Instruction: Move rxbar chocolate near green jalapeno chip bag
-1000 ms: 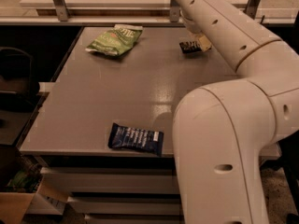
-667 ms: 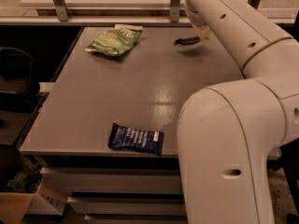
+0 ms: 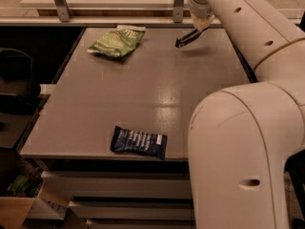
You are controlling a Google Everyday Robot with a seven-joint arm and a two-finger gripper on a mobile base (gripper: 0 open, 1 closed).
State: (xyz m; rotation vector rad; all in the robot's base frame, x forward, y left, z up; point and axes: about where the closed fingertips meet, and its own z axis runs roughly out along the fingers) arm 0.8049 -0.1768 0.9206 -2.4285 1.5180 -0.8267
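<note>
Grey and faintly glossy, the table point(image 3: 157, 80) fills the camera view, a flat slab with a soft glare near its middle. Far left on it lies the green jalapeno chip bag point(image 3: 116, 41), crinkled foil, puffy and uneven, with its white top edge turned to the far right.

At the far right the gripper point(image 3: 198, 29) hangs just above the tabletop at the end of the smooth cream arm point(image 3: 248, 32), which sweeps in from the near right and hides much of that side. A thin dark slab juts down and left from the gripper's tip. I take it for the rxbar chocolate point(image 3: 185, 38), pinched at one end and seen almost edge-on. It is tilted and clear of the surface, with a faint shadow beneath it. The pincer looks closed narrowly on it, which suits so flat a wrapper. Held by its end, the bar can probably be carried without dragging. It remains well apart from the chip bag, with bare table between them, so the task looks only begun.

Near the front edge lies a dark blue wrapper point(image 3: 139, 142), a flat rectangle with white print and crimped ends, far from both.
</note>
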